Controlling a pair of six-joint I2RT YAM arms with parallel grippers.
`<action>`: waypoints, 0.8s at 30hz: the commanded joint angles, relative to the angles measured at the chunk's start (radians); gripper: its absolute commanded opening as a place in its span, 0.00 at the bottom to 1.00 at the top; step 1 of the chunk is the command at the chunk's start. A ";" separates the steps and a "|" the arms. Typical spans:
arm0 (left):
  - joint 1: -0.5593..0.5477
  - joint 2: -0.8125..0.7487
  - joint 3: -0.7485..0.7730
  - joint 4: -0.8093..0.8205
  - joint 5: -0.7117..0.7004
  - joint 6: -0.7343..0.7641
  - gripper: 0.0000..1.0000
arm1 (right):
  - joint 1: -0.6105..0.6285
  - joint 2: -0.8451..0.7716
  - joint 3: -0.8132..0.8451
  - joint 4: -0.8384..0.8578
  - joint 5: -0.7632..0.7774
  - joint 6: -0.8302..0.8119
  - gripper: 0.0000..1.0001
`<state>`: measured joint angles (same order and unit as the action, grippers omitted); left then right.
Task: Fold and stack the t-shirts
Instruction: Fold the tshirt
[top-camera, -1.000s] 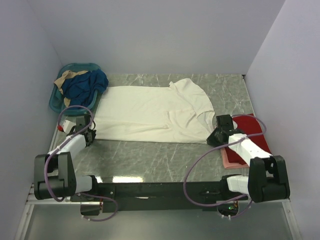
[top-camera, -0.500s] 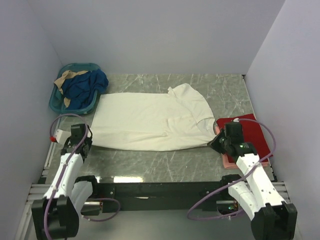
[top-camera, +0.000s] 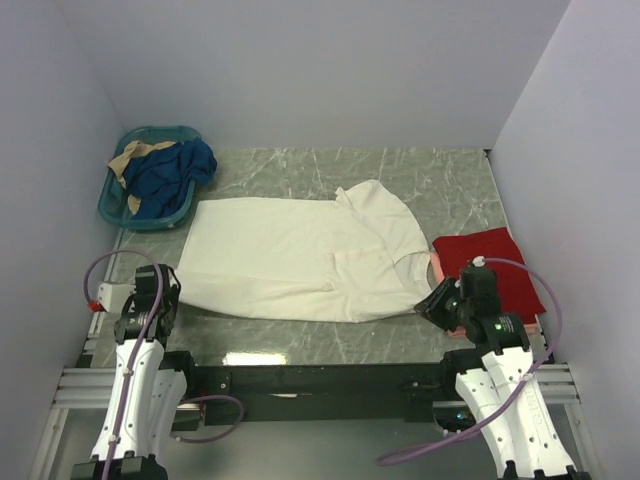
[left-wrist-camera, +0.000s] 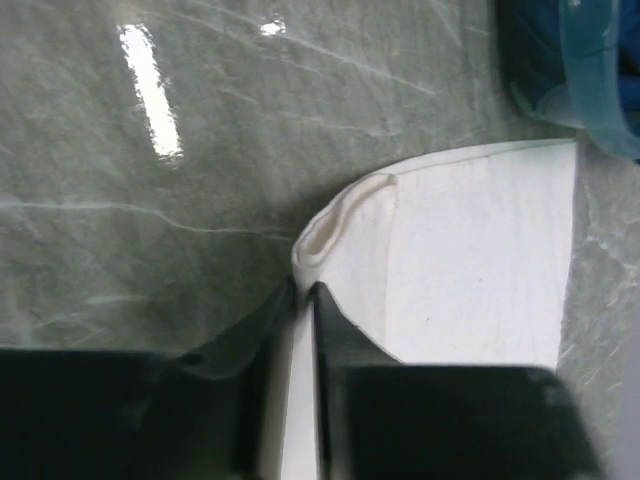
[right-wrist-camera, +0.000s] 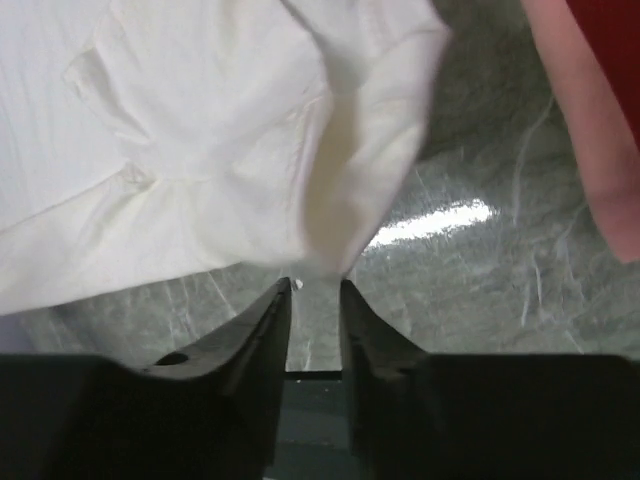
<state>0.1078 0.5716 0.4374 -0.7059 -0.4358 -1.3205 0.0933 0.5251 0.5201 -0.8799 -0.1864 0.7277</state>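
At the bottom of the left wrist view, my left gripper (left-wrist-camera: 303, 292) is pinching the near-left corner of the cream t-shirt (top-camera: 300, 255). Its two fingers (left-wrist-camera: 335, 335) are pressed almost together, with a white strip of cloth running down between them. Just above the tips the hem is bunching into a small rolled fold, and past it the cloth is lying flat toward the right of that frame. At the lower middle of the right wrist view, my right gripper (right-wrist-camera: 315, 285) is sitting with its jaws drawn close, a thin slit showing between them. A blurred lobe of the same shirt is hanging down right to the tips, and I cannot tell whether any of it is caught there. In the top view both grippers are standing at the near edge of the green marble table (top-camera: 300, 335), the left one at the shirt's lower left corner and the right one at its lower right. The shirt is spreading across the middle of the frame between them, with its neck end and a rumpled sleeve toward the right. Just right of my right gripper the red t-shirt (top-camera: 490, 262) is lying folded on the pink t-shirt (right-wrist-camera: 575, 130), of which only an edge is showing. In the upper left, right beside the shirt's far-left corner, the teal basket (top-camera: 160, 131) is holding a blue cloth (top-camera: 170, 170) and a tan cloth (top-camera: 130, 155).
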 joint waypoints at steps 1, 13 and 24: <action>0.001 -0.004 0.030 -0.058 -0.038 -0.054 0.29 | -0.006 -0.037 0.037 -0.080 -0.019 -0.020 0.36; -0.002 0.213 0.308 0.103 0.051 0.239 0.66 | -0.004 0.116 0.201 0.122 0.004 -0.059 0.82; -0.197 0.888 0.744 0.184 -0.073 0.397 0.63 | 0.006 0.742 0.598 0.496 0.056 -0.139 0.71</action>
<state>-0.0826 1.3800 1.0824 -0.5652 -0.4606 -1.0042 0.0956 1.1702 0.9928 -0.5446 -0.1638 0.6445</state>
